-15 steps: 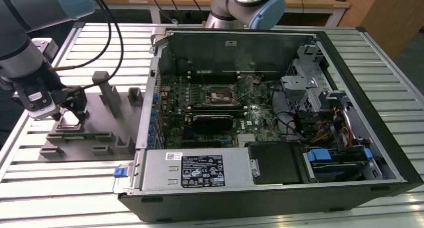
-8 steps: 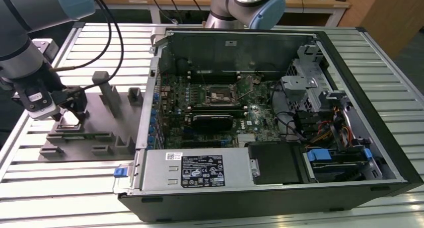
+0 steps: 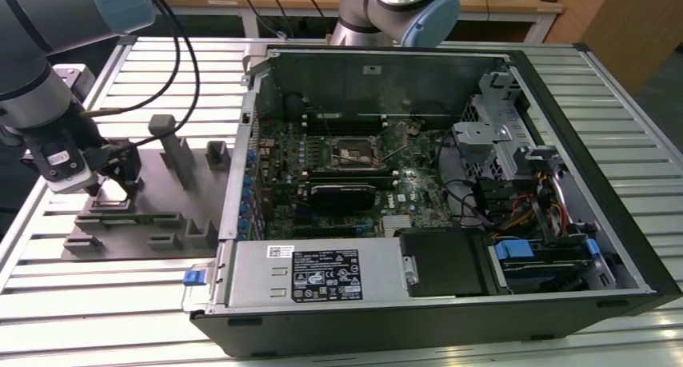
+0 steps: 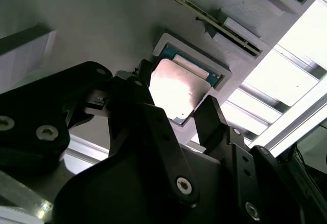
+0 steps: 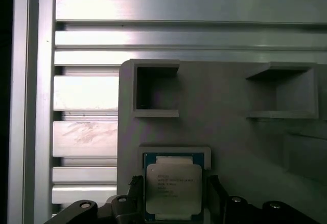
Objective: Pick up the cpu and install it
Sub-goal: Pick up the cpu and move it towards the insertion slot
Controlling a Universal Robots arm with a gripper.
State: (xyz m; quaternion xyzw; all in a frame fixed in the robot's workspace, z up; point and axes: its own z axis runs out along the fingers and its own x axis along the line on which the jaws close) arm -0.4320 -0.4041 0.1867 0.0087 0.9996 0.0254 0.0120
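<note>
Cpu (image 5: 173,188) seated flat in shallow recess of grey holder block (image 5: 230,121), gripper (image 4: 176,98) lowered over same block, jaws spread, straddling cpu, not clamped on it.

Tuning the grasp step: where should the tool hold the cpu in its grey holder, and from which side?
Probably by two opposite thin edges of the cpu, coming straight down from above. It lies flat, metal top up, in a framed recess of the grey holder, so its faces offer nothing to pinch. The open tool straddles it that way.
</note>
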